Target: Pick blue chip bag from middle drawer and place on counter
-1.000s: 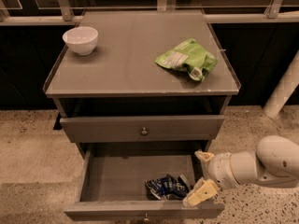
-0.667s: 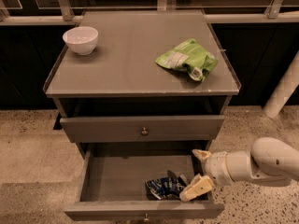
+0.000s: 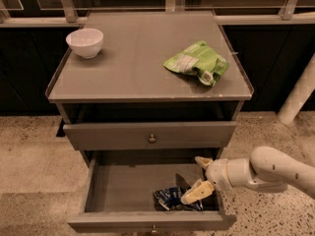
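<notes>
Camera view: the only one, looking down on the cabinet front
Pincer [image 3: 199, 177]: inside the pulled-out middle drawer [image 3: 123, 187], at its right end; released, fingers spread wide, the lower one touching the blue chip bag [image 3: 170, 199], the upper one well above it
Blue chip bag: crumpled on the drawer floor near the front right, not yet clamped
Worktop [image 3: 133, 65]: destination, carrying a green bag [image 3: 197, 63] at right and a white bowl [image 3: 85, 42] at back left
Upper drawer [image 3: 150, 134]: shut, overhanging the back of the middle drawer
Risk, slip: likely if closed on a loose foil edge only, slick crumpled film sliding out on the lift
Risk, push: low finger may shove the light bag leftward instead of trapping it
Risk, snag: upper finger or arm [image 3: 275, 171] could catch the upper drawer when raised without first pulling outward
</notes>
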You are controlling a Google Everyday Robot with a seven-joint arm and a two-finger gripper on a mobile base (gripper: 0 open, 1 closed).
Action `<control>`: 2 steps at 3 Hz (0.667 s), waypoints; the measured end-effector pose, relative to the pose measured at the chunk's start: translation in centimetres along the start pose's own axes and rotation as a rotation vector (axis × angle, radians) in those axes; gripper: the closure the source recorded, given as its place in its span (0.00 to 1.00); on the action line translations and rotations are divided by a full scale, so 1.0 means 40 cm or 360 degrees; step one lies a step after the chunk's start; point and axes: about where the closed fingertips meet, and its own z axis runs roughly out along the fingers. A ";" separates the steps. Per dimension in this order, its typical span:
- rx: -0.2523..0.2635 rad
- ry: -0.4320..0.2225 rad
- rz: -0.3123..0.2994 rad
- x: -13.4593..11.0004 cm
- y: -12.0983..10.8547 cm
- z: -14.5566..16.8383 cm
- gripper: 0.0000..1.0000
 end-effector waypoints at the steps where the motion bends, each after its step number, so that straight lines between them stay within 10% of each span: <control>1: -0.0024 -0.0042 0.0071 0.026 -0.005 0.032 0.00; 2: -0.0055 -0.0066 0.0105 0.043 -0.032 0.073 0.00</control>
